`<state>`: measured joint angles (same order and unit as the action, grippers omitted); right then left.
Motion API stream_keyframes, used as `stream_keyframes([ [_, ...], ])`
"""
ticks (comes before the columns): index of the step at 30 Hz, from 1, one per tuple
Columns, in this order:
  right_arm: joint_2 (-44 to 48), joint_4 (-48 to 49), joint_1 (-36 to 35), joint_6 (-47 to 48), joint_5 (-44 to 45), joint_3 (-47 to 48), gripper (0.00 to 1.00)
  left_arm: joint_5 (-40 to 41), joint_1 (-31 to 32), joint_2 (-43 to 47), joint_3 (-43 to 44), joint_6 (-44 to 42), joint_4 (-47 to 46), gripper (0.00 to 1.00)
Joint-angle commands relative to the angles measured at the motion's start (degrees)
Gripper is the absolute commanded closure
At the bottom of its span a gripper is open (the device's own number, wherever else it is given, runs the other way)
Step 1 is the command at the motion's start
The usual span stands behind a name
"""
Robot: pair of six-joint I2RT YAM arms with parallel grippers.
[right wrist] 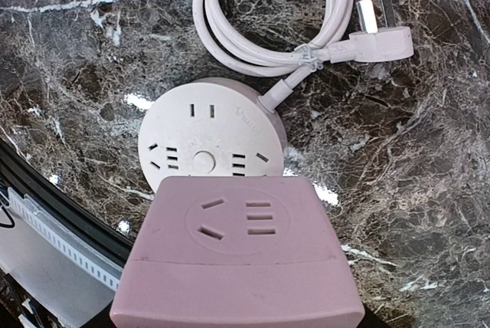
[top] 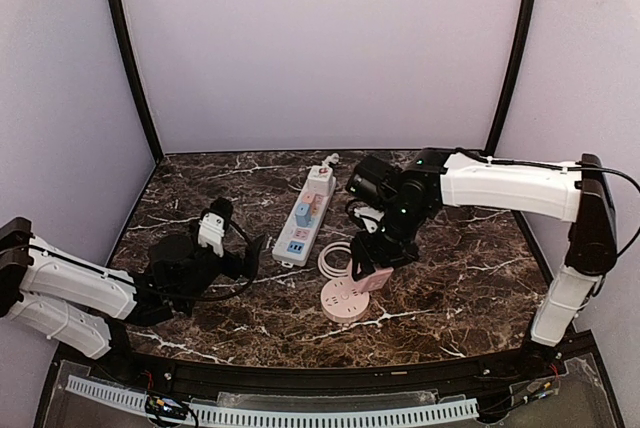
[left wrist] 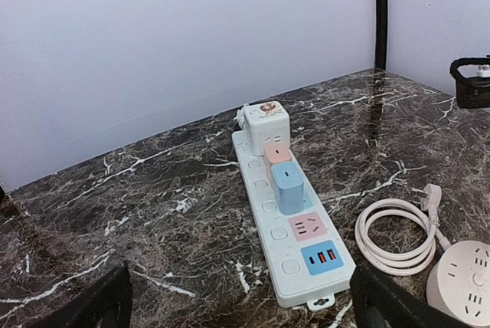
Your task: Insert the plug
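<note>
**Q:** Where the two arms reach over the dark marbled tabletop [top: 460, 278], what is each hand doing?

**A:** The right hand [top: 374, 260] pinches a pink adapter block [right wrist: 237, 251] between its fingers. The block's socket face looks up at the wrist camera. The left hand [top: 240, 258] is spread wide and holds nothing. It hovers towards the left edge of the tabletop.

**Q:** Where is the block relative to the other things?

**A:** It is at the tip of the right hand, directly over a round pink socket hub [right wrist: 207, 144] that lies flat near the middle of the tabletop's near edge. From the wrist view the block covers the hub's near part, while the hub's far slots remain visible. Whether block and hub touch cannot be told.

**Q:** What lies around the hub?

**A:** The hub's own coiled white cord [right wrist: 268, 29] lies just beyond it, towards the far edge, with its three-pin plug [right wrist: 379, 37] flat on the tabletop beside the coil.

**Q:** And in front of the left hand?

**A:** A long white power strip [left wrist: 264, 213] runs from the middle of the tabletop towards the far edge, between the two hands. Seated in it are a white cube charger [left wrist: 266, 125] at the far end, then a small pink adapter [left wrist: 276, 153], then a blue adapter [left wrist: 288, 186]. The left hand's spread fingers frame the strip's near end without touching it.
</note>
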<state>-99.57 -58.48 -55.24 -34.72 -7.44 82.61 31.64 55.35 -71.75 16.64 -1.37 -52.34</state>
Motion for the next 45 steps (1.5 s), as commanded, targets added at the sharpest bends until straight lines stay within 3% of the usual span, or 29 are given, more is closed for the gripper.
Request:
stream_keyframes([
  [1,-1.9,0.0,-0.3,0.5,1.3,0.6,1.0,1.3,-0.9,1.1,-1.2,-1.2,-1.2,0.0],
  [36,-7.1,2.3,-0.3,0.3,-0.4,1.8,1.0,-0.8,-1.4,2.3,-1.6,-1.4,-1.0,0.0],
  [45,-7.2,2.0,-0.2,-2.5,2.8,2.1,1.0,-1.0,-1.4,2.6,-1.7,-1.3,-1.0,0.0],
])
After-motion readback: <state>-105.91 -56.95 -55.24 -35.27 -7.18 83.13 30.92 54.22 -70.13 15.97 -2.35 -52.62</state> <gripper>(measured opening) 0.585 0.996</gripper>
